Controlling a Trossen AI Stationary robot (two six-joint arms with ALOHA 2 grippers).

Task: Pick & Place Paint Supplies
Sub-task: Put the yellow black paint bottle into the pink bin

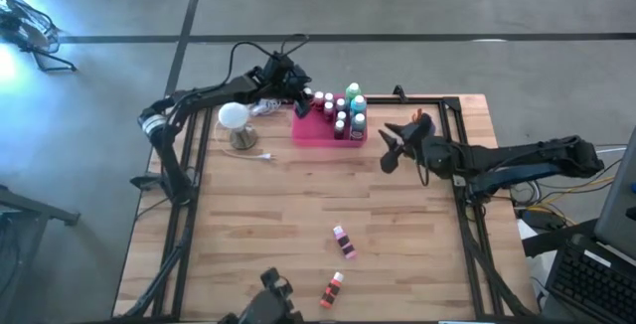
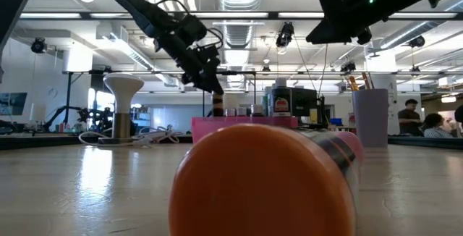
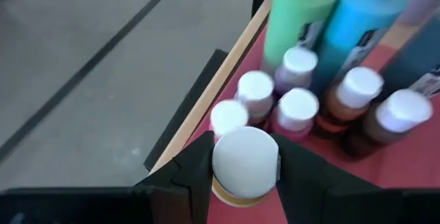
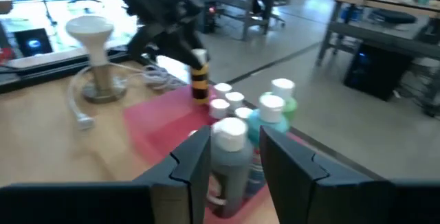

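My left gripper (image 1: 298, 87) reaches over the left end of the pink tray (image 1: 310, 133) at the table's far side, shut on a small white-capped bottle (image 3: 244, 162) with a yellow-and-black body (image 4: 199, 81). Several small white-capped bottles (image 3: 297, 107) and the green bottle (image 3: 299, 18) and blue bottle (image 3: 361, 25) stand in the tray. My right gripper (image 1: 391, 152) hovers right of the tray, part open and empty. A pink bottle (image 1: 343, 242) and an orange bottle (image 1: 331, 289) lie on their sides near the table's near edge. My left gripper pinches the small bottle at its white cap (image 3: 244, 157), one finger on each side, coming from above and pointing down. The bottle hangs upright below the fingers (image 2: 217, 104) over the tray's left end; whether its base touches the tray I cannot tell. My right gripper holds nothing between its two fingers (image 4: 192, 159). A white-capped dark bottle stands upright in the tray.
A white globe lamp (image 1: 235, 117) with its cord (image 1: 260, 155) stands left of the tray. A lilac cup with brushes (image 2: 370, 113) shows beyond the tray in the low view. Bare wood lies between the tray and the two lying bottles. A camera mount (image 1: 270, 286) sits at the near edge.
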